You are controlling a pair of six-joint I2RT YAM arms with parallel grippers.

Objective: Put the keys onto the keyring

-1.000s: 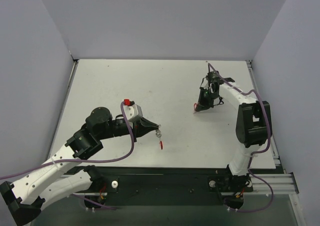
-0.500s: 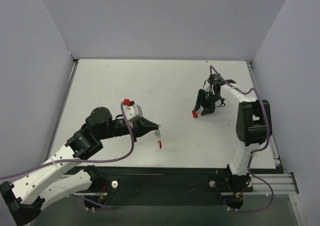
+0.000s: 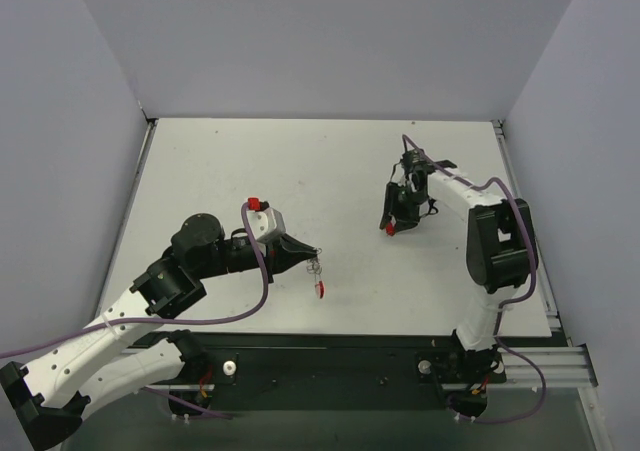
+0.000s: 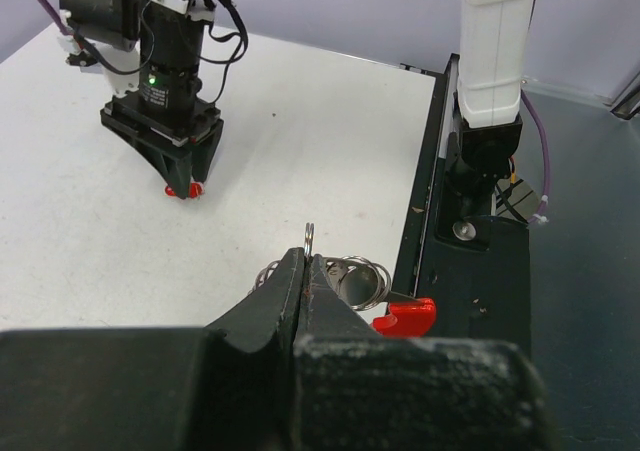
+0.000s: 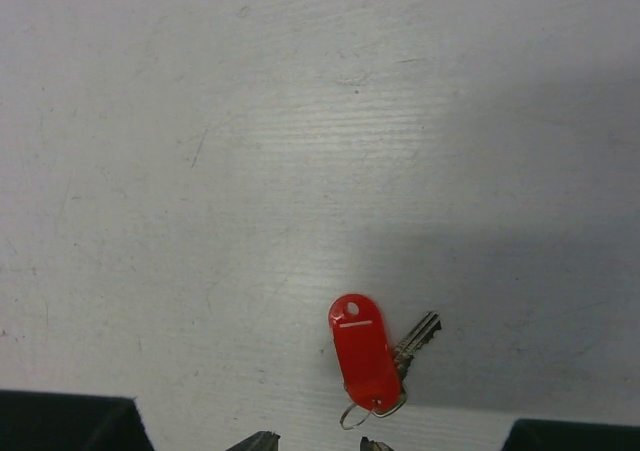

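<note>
My left gripper (image 3: 308, 255) is shut on a thin silver ring of the keyring (image 4: 311, 237) and holds it above the table. More silver rings (image 4: 360, 276) and the red piece (image 4: 405, 316) hang beside the fingertips. In the top view the red piece (image 3: 321, 289) dangles below. A silver key (image 5: 415, 338) with a red tag (image 5: 364, 351) and a small ring lies on the table. My right gripper (image 5: 315, 443) is right over it, its fingertips slightly apart and empty. In the top view it (image 3: 392, 221) stands over the red tag (image 3: 389, 229).
The white table (image 3: 230, 161) is walled at the back and both sides. The right arm's base and a black rail (image 4: 470, 221) run along the near edge.
My right gripper has moved left and a little nearer, and now stands over the tagged key. My left gripper has held still with the keyring.
</note>
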